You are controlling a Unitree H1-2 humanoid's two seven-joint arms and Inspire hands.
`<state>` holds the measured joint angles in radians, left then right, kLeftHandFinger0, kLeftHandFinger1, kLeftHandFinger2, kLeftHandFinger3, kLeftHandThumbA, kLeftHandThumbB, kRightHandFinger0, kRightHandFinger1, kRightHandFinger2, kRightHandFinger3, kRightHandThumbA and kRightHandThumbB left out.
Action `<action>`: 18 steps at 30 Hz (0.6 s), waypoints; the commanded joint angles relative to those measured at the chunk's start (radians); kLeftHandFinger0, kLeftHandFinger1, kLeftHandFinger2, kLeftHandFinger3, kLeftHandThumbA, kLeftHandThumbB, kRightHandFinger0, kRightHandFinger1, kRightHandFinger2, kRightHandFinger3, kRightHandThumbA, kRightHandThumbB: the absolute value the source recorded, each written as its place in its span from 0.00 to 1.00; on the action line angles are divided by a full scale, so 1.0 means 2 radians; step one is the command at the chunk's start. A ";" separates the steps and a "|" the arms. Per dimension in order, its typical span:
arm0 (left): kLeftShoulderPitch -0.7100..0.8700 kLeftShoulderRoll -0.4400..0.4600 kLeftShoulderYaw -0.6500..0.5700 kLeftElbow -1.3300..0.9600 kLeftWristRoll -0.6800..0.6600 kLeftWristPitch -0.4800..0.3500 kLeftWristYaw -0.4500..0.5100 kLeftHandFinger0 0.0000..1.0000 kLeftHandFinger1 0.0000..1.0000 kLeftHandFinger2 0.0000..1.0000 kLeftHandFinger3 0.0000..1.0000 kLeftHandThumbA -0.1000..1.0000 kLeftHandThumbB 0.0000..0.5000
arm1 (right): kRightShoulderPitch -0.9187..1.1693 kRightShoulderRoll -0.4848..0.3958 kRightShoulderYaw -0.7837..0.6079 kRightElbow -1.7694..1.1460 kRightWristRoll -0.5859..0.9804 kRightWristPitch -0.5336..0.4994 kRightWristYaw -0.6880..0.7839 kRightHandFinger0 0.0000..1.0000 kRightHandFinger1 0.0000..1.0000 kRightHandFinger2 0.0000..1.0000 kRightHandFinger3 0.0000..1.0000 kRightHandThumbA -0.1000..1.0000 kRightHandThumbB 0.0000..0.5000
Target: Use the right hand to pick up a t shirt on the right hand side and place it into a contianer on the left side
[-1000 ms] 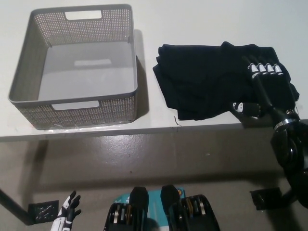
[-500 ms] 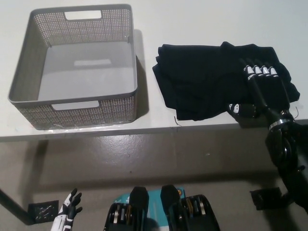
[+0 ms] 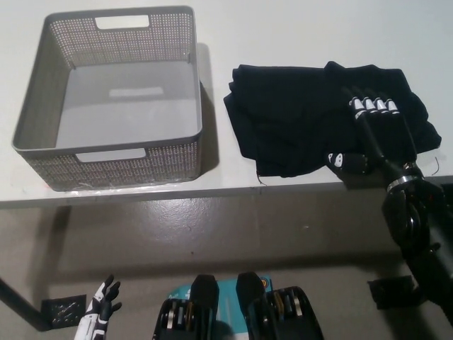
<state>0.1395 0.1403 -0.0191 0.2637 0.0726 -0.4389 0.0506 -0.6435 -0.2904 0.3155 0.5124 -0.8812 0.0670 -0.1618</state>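
Two things sit on the pale desk [image 3: 318, 28], and the job is to carry one across to the other. At the lower left of the frame, well below the desk edge, the white left hand [image 3: 99, 312] hangs idle with its fingers spread and nothing in them. Above it, filling the upper left, stands the grey perforated basket [image 3: 42, 78], apparently holding nothing, with a cut-out handle in its near wall and another in its far wall.

Just right of the basket, a strip of bare desk between them, lies the folded black t-shirt [image 3: 297, 120], occupying the middle to upper right of the frame. Its long axis runs left to right across the picture, roughly parallel with the desk's near edge.

Over the shirt's right part lies the black right hand [image 3: 371, 131], reaching up from the lower right. Its fingers [image 3: 368, 105] are stretched out nearly flat and point toward the far edge, resting on or just above the cloth; black on black, contact cannot be told. They are not closed around any fold, so nothing is held yet. The bulk of the shirt lies to the picture's left of the fingers, toward the basket, and this hand is by far the nearer one.
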 commanded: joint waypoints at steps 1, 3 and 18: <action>-0.007 0.001 -0.002 -0.017 -0.004 -0.016 -0.003 0.97 1.00 1.00 1.00 1.00 0.57 | -0.026 -0.004 0.000 -0.001 0.004 0.000 -0.015 1.00 1.00 1.00 1.00 0.95 0.83; -0.008 0.001 -0.003 -0.019 0.001 -0.016 -0.001 0.96 1.00 1.00 1.00 1.00 0.59 | -0.027 -0.006 -0.002 -0.001 0.008 0.000 -0.013 1.00 1.00 1.00 1.00 0.96 0.83; -0.024 -0.001 -0.003 -0.018 0.002 -0.016 -0.004 0.94 1.00 1.00 1.00 1.00 0.54 | -0.059 0.000 -0.001 0.048 0.022 0.000 -0.010 1.00 1.00 1.00 1.00 0.96 0.81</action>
<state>0.1097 0.1396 -0.0198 0.2576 0.0734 -0.4389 0.0476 -0.6859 -0.2873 0.3155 0.6028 -0.8563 0.0670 -0.1624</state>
